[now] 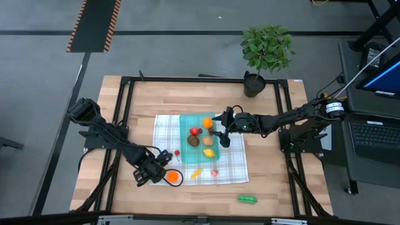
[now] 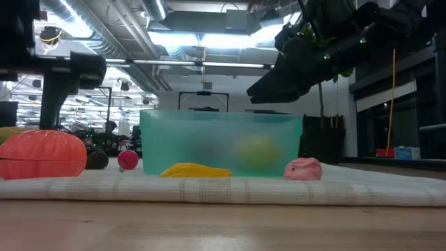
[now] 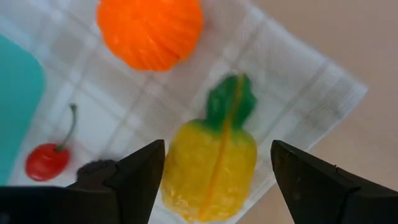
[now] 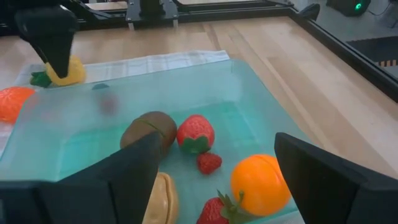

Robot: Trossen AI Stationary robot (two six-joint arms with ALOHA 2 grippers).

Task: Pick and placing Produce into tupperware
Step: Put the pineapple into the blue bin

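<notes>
Yellow toy pineapple (image 3: 211,163) fills my left wrist view, lying on the checked cloth (image 3: 292,81) between the spread fingers of my left gripper (image 1: 152,169), which hangs over the cloth's corner toward the table's front left edge. Its jaws straddle the pineapple without touching it. Just beyond it sits an orange pumpkin (image 3: 149,31), and a red cherry (image 3: 45,160) lies nearer the teal tupperware (image 1: 186,125).

My right gripper (image 1: 222,128) hovers above the tupperware's right rim, fingers wide apart and holding nothing. Inside the container, seen from the right wrist, lie a brown kiwi (image 4: 148,130), a strawberry (image 4: 195,134), a smaller red berry (image 4: 209,162), an orange (image 4: 260,183) and a tan piece (image 4: 163,198) I cannot identify.

On the cloth in front of the tupperware rest a yellow-orange piece (image 1: 196,173) and a pink one (image 1: 214,172). A green pea pod (image 1: 247,199) lies on bare wood near the table's front edge. A potted plant (image 1: 265,50) stands at the back edge.
</notes>
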